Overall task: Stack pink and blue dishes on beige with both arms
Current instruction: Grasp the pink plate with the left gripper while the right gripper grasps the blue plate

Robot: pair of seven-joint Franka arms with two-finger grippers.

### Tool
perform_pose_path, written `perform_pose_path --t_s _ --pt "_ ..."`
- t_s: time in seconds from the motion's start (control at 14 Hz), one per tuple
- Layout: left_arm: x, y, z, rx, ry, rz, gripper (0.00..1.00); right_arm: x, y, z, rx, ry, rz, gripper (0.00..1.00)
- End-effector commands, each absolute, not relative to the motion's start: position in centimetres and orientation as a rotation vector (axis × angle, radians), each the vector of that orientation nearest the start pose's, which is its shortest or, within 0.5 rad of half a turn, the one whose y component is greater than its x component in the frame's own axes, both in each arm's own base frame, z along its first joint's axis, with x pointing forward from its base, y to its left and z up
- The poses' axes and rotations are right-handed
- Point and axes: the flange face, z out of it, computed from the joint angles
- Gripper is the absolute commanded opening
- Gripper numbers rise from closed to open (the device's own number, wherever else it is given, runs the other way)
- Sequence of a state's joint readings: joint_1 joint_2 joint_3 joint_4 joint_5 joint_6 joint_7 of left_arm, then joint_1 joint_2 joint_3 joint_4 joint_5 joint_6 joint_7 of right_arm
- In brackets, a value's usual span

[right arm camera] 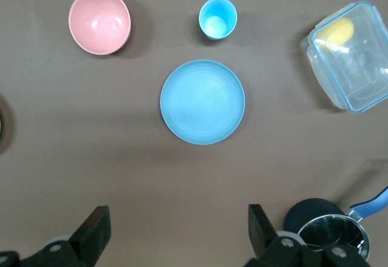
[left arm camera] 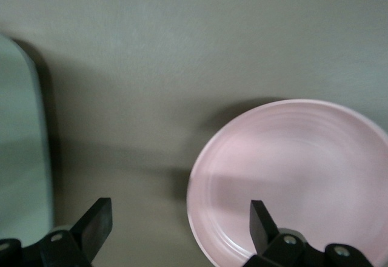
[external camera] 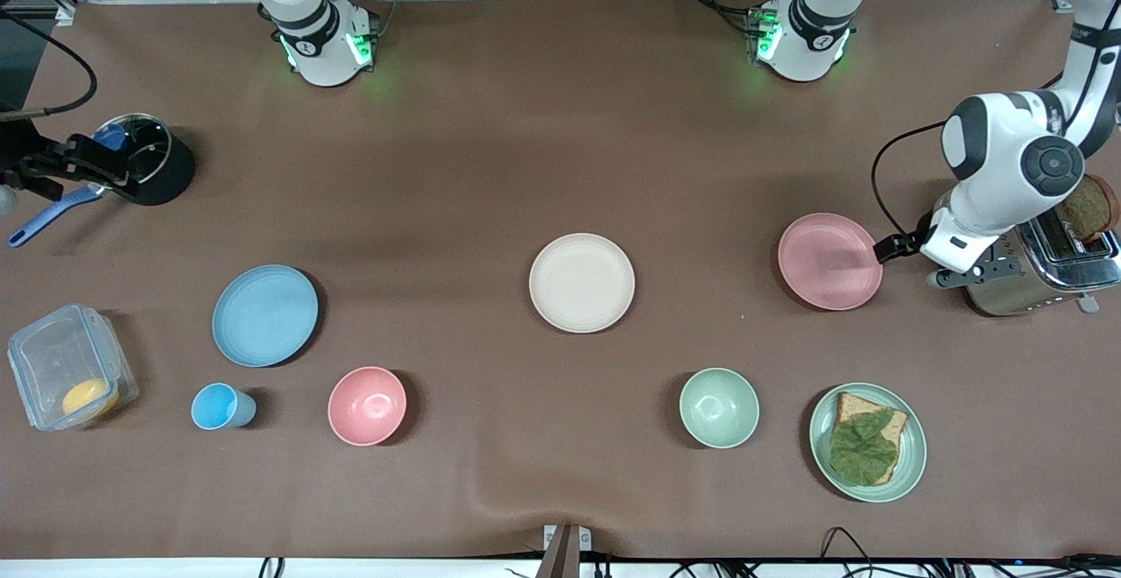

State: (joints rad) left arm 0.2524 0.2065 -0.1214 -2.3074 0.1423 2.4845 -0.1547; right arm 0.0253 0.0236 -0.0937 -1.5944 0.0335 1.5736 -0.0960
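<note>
The beige plate point(external camera: 581, 282) lies bare in the middle of the table. The pink plate point(external camera: 830, 261) point(left arm camera: 291, 176) lies toward the left arm's end, and the blue plate point(external camera: 264, 315) point(right arm camera: 202, 102) toward the right arm's end. My left gripper point(external camera: 968, 273) point(left arm camera: 182, 230) hangs open over the pink plate's rim, one finger above the plate and the other above bare table. My right gripper point(external camera: 83, 168) point(right arm camera: 179, 230) is open and high up, beside the black pot. It holds nothing, and the blue plate lies apart from it.
A black pot point(external camera: 153, 166) with a blue handle stands at the right arm's end. A clear box point(external camera: 70, 378), blue cup point(external camera: 219, 406), pink bowl point(external camera: 367, 405), green bowl point(external camera: 719, 407) and green plate point(external camera: 911, 464) with bread line the near side. A toaster point(external camera: 1042, 271) stands beside the pink plate.
</note>
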Motion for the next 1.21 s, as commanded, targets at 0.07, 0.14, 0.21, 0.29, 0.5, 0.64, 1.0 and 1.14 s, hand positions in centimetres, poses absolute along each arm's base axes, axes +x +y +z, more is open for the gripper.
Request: perform_pose_path --t_s 0.07,0.14,0.21,0.29,0.5,0.64,1.0,1.14 --pt "51.2 7.7 22.4 -3.076 -0.261 0.053 1.0 59.0 -3.6 53.3 -3.103 -0.039 0.169 1.0" --pt "51.1 7.7 21.6 -3.079 -0.263 0.064 1.0 59.7 -4.1 50.7 -3.105 -0.031 0.174 1.0" --pt "51.1 7.9 21.1 -3.082 -0.269 0.059 1.0 60.2 -4.7 48.1 -3.108 -0.014 0.169 1.0" --pt "51.0 8.2 20.6 -3.084 -0.28 0.066 1.0 60.6 -5.1 45.6 -3.111 -0.001 0.165 1.0" --pt "51.1 8.2 18.9 -3.096 -0.286 0.051 0.92 61.5 -9.0 38.5 -3.089 0.127 0.255 1.0" --pt "51.1 8.2 18.6 -3.099 -0.291 0.039 0.76 62.3 -10.6 34.7 -3.079 0.111 0.241 1.0" --pt "51.6 8.1 20.0 -3.094 -0.289 -0.004 0.0 63.6 -11.4 29.6 -3.103 0.114 0.186 1.0" --pt "52.1 7.8 20.9 -3.095 -0.258 -0.032 0.0 63.6 -12.6 28.5 -3.109 0.136 0.171 1.0"
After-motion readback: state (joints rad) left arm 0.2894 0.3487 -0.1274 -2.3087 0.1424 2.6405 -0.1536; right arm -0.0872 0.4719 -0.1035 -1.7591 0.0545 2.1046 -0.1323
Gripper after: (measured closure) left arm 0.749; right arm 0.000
